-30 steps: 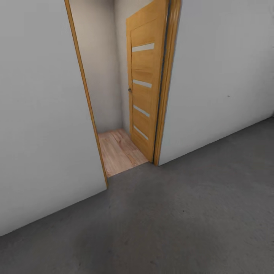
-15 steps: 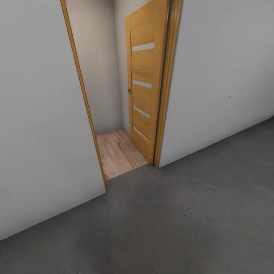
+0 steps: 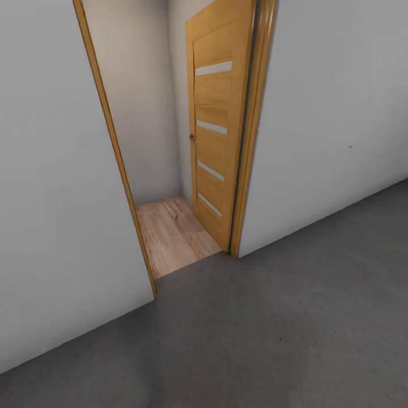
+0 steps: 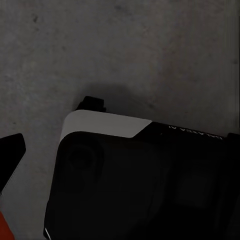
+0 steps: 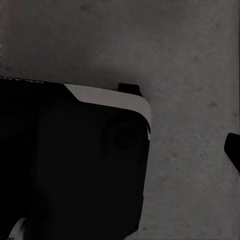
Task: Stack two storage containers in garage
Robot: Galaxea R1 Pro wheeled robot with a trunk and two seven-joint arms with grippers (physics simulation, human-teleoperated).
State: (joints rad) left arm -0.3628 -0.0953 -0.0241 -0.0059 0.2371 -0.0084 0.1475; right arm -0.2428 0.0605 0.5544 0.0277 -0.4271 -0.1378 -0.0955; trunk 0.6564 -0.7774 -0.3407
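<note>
I stand on the garage's dark grey concrete floor point(image 3: 272, 328), facing an open doorway. No storage container is clearly in view. A tiny red-orange sliver point(image 4: 2, 228) sits at the edge of the left wrist view, too small to identify. One dark left fingertip point(image 4: 11, 154) hangs over the concrete beside my black and white base point(image 4: 140, 185). One dark right fingertip point(image 5: 233, 149) shows over the same floor near the base point(image 5: 75, 165). Neither wrist view shows how the jaws stand.
The orange-brown door point(image 3: 218, 124) is swung open into a narrow passage with a light wood-plank floor point(image 3: 173, 232). Plain white walls point(image 3: 54, 198) flank the wooden door frame point(image 3: 249, 136) on both sides. Concrete floor stretches to the right.
The whole head view has shifted: the doorway looks wider and its left frame edge sits further left. The camera has moved a little; nothing in the scene has.
</note>
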